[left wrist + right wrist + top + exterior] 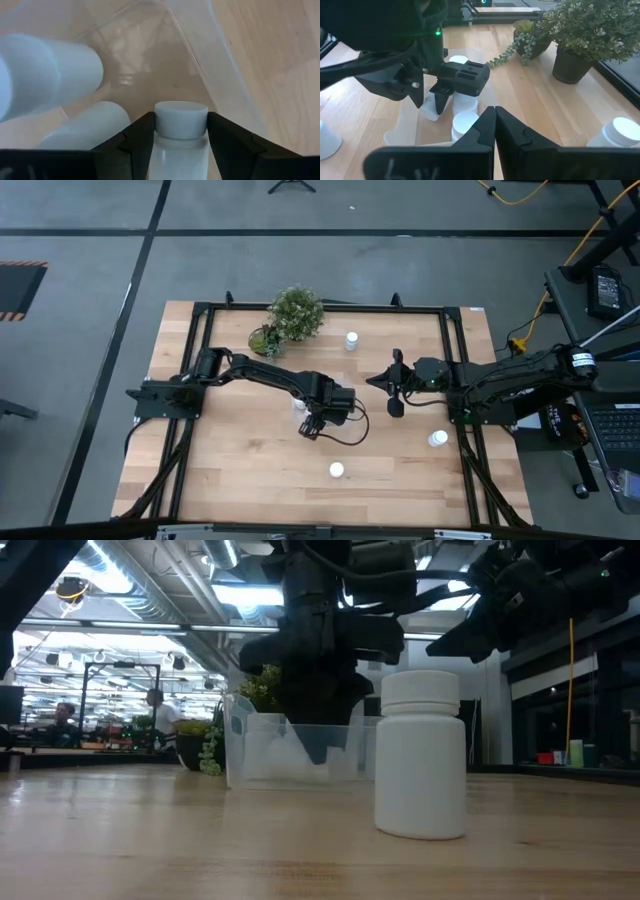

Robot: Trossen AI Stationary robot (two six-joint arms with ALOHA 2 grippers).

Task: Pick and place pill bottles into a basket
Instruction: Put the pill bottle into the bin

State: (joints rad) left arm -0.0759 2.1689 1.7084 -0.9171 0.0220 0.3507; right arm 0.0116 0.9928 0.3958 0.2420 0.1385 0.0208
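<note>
My left gripper (181,145) has a pill bottle (180,131) between its fingers (140,142), which sit close against both sides just under the cap; whether they are pressing or have just let go I cannot tell. It hangs low over the clear basket (303,408), near the middle of the tabletop, and my wrist view shows the basket wall (200,60) just beyond the cap and two more bottles (55,75) standing upright on the basket floor beside the one I carry.

The step, as I judge it, is the release. To do it well I should keep the bottle inside the wall, lower until its base is near the floor, and choose the bare patch rather than the standing bottles, so it neither bounces nor rolls out. Then I should spread the fingers evenly and lift straight up, so neither fingertip drags the cap or catches the thin rim.

My right gripper (396,383) waits closed and empty, right of the basket. Three bottles stand loose: one (351,340) toward the far edge by the potted plant (296,313), one (437,439) near the right edge, one (337,470) toward the near edge.
</note>
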